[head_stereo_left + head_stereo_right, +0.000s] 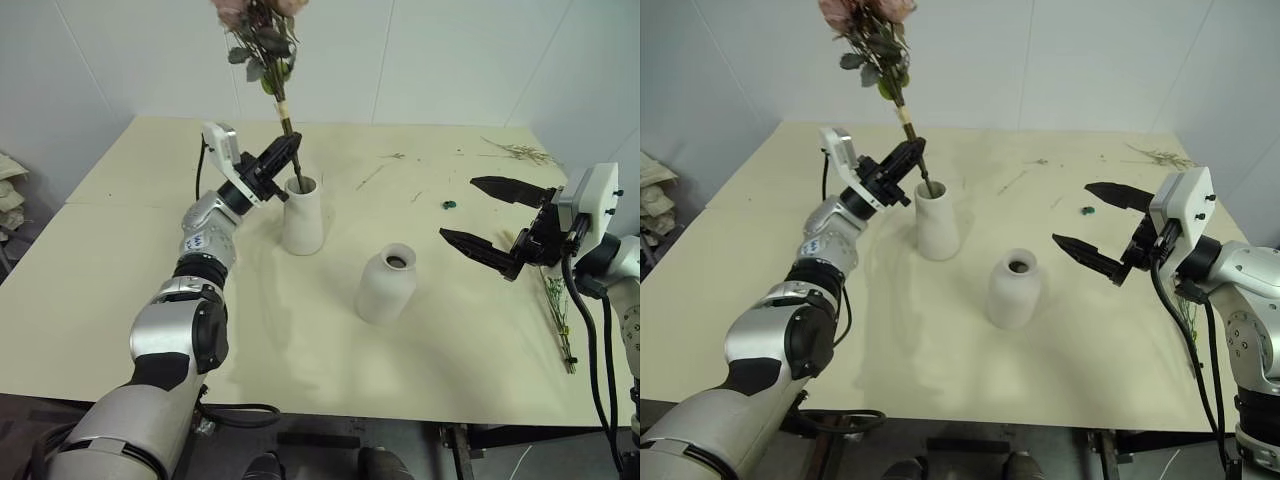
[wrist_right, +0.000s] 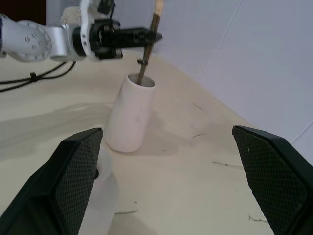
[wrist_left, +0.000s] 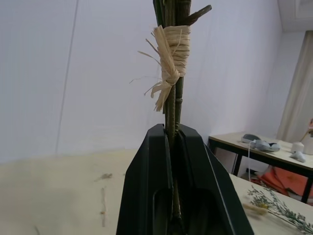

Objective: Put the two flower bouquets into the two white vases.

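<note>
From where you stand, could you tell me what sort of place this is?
Probably a lab or workshop set up for testing: a plain cream table against bare white walls, and another bench with cluttered gear behind.

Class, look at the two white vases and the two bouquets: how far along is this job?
Nothing is finished yet. In hand: the left hand is shut on the rose bouquet, whose stem ends are just inside the tall vase. Left: releasing it, then moving the slim bouquet, lying on the table beside the open right hand, to the empty rounder vase.
</note>
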Available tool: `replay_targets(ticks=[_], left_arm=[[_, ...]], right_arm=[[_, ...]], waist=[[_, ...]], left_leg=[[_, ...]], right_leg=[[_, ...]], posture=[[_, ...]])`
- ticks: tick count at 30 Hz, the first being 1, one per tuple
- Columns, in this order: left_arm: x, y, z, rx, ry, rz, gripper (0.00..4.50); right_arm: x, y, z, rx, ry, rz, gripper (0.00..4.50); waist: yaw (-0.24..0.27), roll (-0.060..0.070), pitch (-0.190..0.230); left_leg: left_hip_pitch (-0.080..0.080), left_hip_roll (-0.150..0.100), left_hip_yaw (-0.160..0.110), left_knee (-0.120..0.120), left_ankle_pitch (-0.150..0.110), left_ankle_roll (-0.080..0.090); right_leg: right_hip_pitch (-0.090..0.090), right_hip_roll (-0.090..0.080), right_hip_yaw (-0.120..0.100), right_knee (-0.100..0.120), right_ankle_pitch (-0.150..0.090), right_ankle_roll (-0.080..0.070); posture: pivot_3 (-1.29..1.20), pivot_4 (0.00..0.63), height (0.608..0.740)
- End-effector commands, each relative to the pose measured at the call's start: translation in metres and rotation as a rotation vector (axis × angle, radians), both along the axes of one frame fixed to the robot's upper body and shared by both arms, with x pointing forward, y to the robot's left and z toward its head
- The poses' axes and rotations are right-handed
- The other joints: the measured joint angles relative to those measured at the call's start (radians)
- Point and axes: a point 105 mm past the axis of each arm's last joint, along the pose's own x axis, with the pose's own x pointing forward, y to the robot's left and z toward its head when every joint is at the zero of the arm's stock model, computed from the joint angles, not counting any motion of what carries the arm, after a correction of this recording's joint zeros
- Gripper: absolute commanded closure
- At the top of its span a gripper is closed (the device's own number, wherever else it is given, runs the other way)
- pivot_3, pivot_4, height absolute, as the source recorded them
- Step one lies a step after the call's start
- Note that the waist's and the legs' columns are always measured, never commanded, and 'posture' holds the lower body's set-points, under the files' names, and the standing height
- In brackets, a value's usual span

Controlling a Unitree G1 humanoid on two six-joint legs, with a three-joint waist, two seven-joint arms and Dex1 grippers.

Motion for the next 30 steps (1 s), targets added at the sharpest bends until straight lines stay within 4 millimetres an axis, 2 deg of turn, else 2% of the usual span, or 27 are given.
replay_targets(ticks=[1,2,5,11,16,19,22,24,26,30], left_arm=[[0.000,0.004,0.012,-0.006,-0.045,0.040,4.46],[0.001,0.005,0.009,-0.015,-0.028,0.040,4.46],[0.004,0.008,0.003,0.010,-0.023,0.081,3.65],[0.003,0.023,0.003,0.053,-0.050,0.122,1.78],[-0.005,0.029,0.003,0.204,-0.080,0.073,0.29],[-0.007,0.032,-0.002,0.287,-0.079,0.064,0.29],[-0.021,0.062,-0.019,0.550,-0.063,0.019,0.29],[-0.031,0.077,-0.016,0.620,-0.087,0.002,0.29],[-0.055,0.092,-0.011,0.687,-0.124,-0.106,0.29],[-0.083,0.107,-0.003,0.741,-0.112,-0.184,0.29]], right_arm=[[-0.009,-0.005,0.013,-0.001,-0.052,-0.023,0.00],[-0.010,-0.006,0.013,-0.001,-0.052,-0.027,0.00],[-0.011,-0.006,0.012,0.001,-0.050,-0.033,0.00],[-0.012,-0.006,0.011,0.010,-0.048,-0.041,0.00],[-0.009,-0.003,0.010,0.021,-0.049,-0.038,0.00],[-0.007,-0.005,0.009,0.019,-0.047,-0.044,0.00],[0.006,-0.023,0.013,-0.008,-0.028,-0.181,0.00],[0.015,-0.042,0.016,-0.007,0.023,-0.297,0.00],[0.020,-0.064,0.014,-0.009,0.132,-0.425,0.00],[0.019,-0.104,0.000,-0.027,0.321,-0.611,0.00]], waist=[[-0.002,0.000,0.000],[-0.003,0.000,0.000],[-0.004,0.000,0.000],[-0.003,0.000,0.000],[-0.003,0.000,0.000],[-0.003,0.000,0.000],[-0.014,0.000,0.000],[-0.018,0.001,0.000],[-0.016,0.001,0.000],[-0.006,0.001,0.000]], left_leg=[[0.000,0.000,0.000,0.000,0.000,0.000],[0.000,0.000,0.000,0.000,0.000,0.000],[0.000,0.000,0.000,0.000,0.000,0.001],[0.000,0.000,0.000,0.000,0.000,0.002],[0.000,0.000,0.000,0.000,0.000,0.002],[0.000,0.000,0.000,0.000,0.000,0.002],[0.001,0.000,0.000,0.000,0.000,0.002],[0.001,0.000,0.001,-0.001,0.000,0.002],[0.000,0.000,0.000,-0.001,0.001,0.002],[0.000,0.001,0.000,-0.002,0.000,0.002]], right_leg=[[0.000,0.000,0.000,0.000,0.000,0.000],[0.000,0.000,0.000,0.000,0.000,0.000],[0.000,0.000,0.000,0.001,0.000,0.000],[0.000,0.000,0.000,0.001,0.001,0.000],[0.000,0.000,0.000,0.001,0.001,0.000],[0.000,0.000,0.000,0.001,0.001,0.000],[0.000,0.000,0.001,0.001,0.001,0.000],[-0.001,0.000,0.001,0.002,0.001,0.000],[-0.002,0.000,0.001,0.002,0.001,0.000],[-0.002,0.000,0.002,0.002,0.000,-0.001]], posture=[[0.00,0.150,0.740],[0.00,0.150,0.740],[0.00,0.150,0.740],[0.00,0.150,0.740],[0.00,0.150,0.740],[0.00,0.150,0.740],[0.00,0.150,0.740],[0.00,0.150,0.740],[0.00,0.150,0.740],[0.00,0.150,0.740]])
